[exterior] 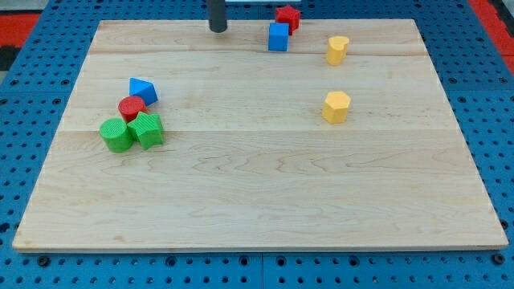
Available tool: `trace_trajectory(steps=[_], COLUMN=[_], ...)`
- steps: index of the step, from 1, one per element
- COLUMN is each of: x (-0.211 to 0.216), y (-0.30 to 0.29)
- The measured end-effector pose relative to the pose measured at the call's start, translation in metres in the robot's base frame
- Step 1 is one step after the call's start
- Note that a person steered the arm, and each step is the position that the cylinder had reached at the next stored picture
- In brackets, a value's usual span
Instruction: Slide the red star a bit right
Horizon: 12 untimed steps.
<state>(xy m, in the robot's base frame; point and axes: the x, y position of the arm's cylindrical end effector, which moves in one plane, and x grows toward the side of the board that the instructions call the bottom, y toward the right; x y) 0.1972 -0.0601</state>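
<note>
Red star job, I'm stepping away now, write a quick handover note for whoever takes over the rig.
My tip: at the view's top edge of the board, left of the blue cube, touching no block.
Red star: top edge, just behind and right of the blue cube, apparently touching it.
Done: no sign of contact with the star yet.
Left: bring my tip to the star's left side, which the cube partly blocks, then push it a bit right. The nearest yellow block sits further right and lower.
</note>
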Motion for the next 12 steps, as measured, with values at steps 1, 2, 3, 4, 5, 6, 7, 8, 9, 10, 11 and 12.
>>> trace_trajectory(steps=[1,2,3,4,5,6,7,8,9,10,11,12], x=[-0.005,-0.004,-0.001,-0.003,-0.003,-0.004,-0.005,-0.005,0.005,-0.003,-0.005,-0.006], y=[0.006,0.035,0.076,0.089,0.091,0.092,0.094,0.094,0.128,0.137,0.150,0.157])
